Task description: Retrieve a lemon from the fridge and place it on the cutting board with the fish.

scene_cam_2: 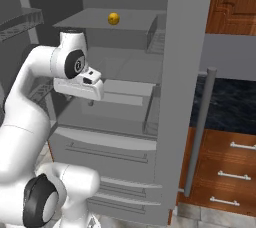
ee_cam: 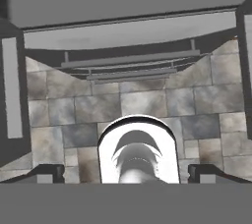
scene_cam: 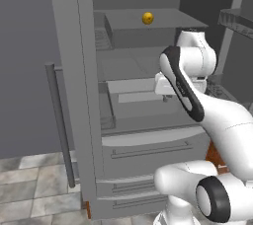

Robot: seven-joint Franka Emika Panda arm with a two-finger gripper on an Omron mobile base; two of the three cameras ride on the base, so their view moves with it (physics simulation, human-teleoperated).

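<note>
open fridge (scene_cam: 84, 120) interior, both base views. upper grey shelf (scene_cam: 163, 21), above and beyond the jaws, carries the lemon (scene_cam: 147, 18), a small round yellow-orange fruit resting directly on the shelf top near its front, apart from the edges. lower grey shelves (scene_cam_2: 125, 94) lie behind the jaws at their level. tiled floor (ee_cam: 147, 105), seen past the jaws in the hand view, meets the fridge drawers (ee_cam: 128, 63).

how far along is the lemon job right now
Early. Done: the fridge doors stand open. In hand: nothing; the tool is open and empty, pointing down at the floor tiles and drawers. Left: reach the lemon on the upper shelf, grasp it and carry it to the cutting board.
</note>
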